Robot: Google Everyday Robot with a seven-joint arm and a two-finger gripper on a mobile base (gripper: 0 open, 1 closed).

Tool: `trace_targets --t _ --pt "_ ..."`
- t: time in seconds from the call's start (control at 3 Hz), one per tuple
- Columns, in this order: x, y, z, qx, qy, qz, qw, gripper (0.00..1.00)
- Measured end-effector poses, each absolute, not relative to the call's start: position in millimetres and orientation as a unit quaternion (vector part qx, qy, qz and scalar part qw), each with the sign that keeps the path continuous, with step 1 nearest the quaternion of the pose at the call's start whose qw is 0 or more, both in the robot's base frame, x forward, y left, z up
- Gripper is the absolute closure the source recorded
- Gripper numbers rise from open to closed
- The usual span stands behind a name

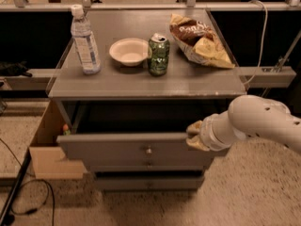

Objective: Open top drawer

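The top drawer (117, 150) is the wide grey front with a small round metal knob (148, 150) at its centre. It stands pulled out from the grey cabinet (141, 84), with a dark gap behind its front. My gripper (195, 135), tan-tipped on a white arm that comes in from the right, rests at the right end of the drawer front's top edge. The drawer's inside is in shadow. A narrower lower drawer (148, 182) is in place beneath it.
On the cabinet top stand a water bottle (85, 41), a white bowl (129, 51), a green can (158, 54) and a chip bag (200, 41). A cardboard box (49, 149) sits left of the drawers. Cables (19, 187) lie on the floor at the left.
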State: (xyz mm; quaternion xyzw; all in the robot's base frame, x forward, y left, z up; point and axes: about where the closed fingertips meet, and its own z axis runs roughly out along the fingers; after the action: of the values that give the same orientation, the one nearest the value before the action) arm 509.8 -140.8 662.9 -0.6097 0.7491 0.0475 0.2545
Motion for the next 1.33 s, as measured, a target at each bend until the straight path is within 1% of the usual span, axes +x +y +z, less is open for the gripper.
trace_targets --t 0.33,0.67,1.0,1.33 --pt "510.7 -140.2 669.9 -0.610 0.749 0.047 0.255 1.00" --pt "510.7 -140.2 670.1 -0.610 0.749 0.047 0.255 1.00" --pt "510.7 -140.2 670.1 -0.610 0.749 0.047 0.255 0.82" --pt "510.6 -140.2 670.1 -0.610 0.749 0.047 0.255 0.58"
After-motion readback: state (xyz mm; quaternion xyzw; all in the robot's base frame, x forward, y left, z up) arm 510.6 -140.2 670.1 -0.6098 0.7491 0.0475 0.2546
